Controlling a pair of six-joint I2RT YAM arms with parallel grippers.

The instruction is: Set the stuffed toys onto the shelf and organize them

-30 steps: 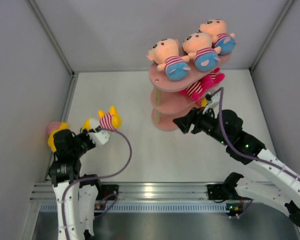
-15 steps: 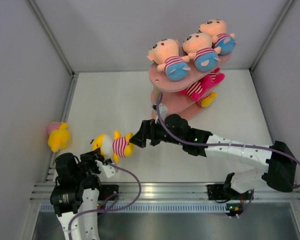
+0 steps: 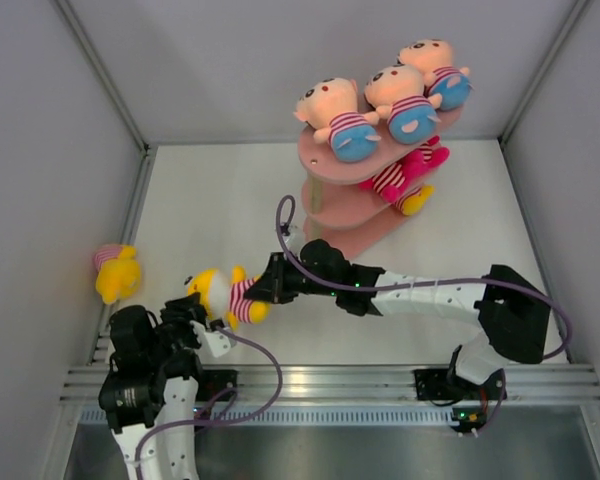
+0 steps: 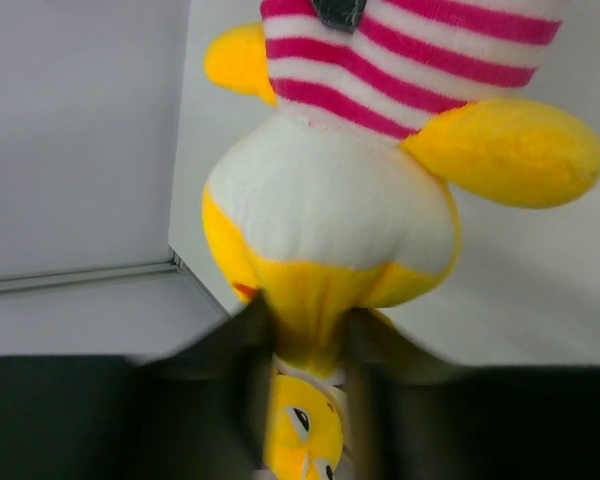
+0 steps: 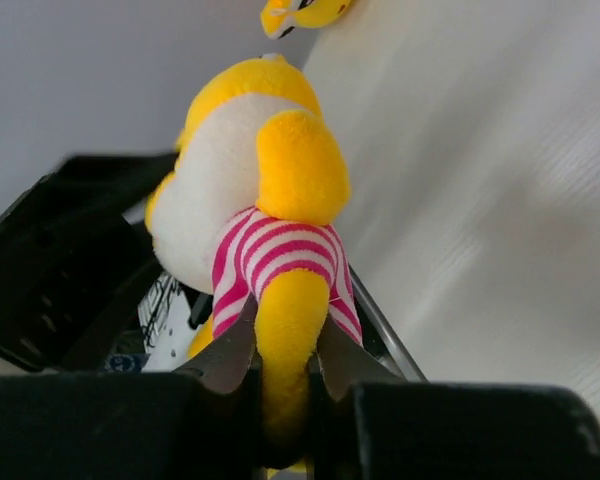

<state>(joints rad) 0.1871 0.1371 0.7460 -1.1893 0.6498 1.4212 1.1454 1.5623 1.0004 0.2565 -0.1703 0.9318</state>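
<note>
A yellow stuffed toy (image 3: pixel 228 294) in a pink-and-white striped shirt hangs between my two grippers near the front left. My right gripper (image 3: pixel 263 286) is shut on one yellow leg (image 5: pixel 285 340). My left gripper (image 3: pixel 198 312) is at the toy's head end. Its blurred jaws stand apart on either side of a yellow part (image 4: pixel 305 325). Another yellow toy (image 3: pixel 115 272) lies by the left wall. The pink shelf (image 3: pixel 325 160) stands at the back. Three peach-faced toys (image 3: pixel 338 115) lie on its top board, and a magenta-limbed toy (image 3: pixel 405 170) lies on the middle board.
Grey walls close in the white table (image 3: pixel 230 200) on the left, back and right. A metal rail (image 3: pixel 310 385) runs along the near edge by the arm bases. A purple cable (image 3: pixel 280 225) loops up off my right arm toward the shelf.
My right arm has left the shelf, reached across to the left and shut on the yellow toy's leg. My left arm drew the toy toward the near edge, and its jaws have parted.
</note>
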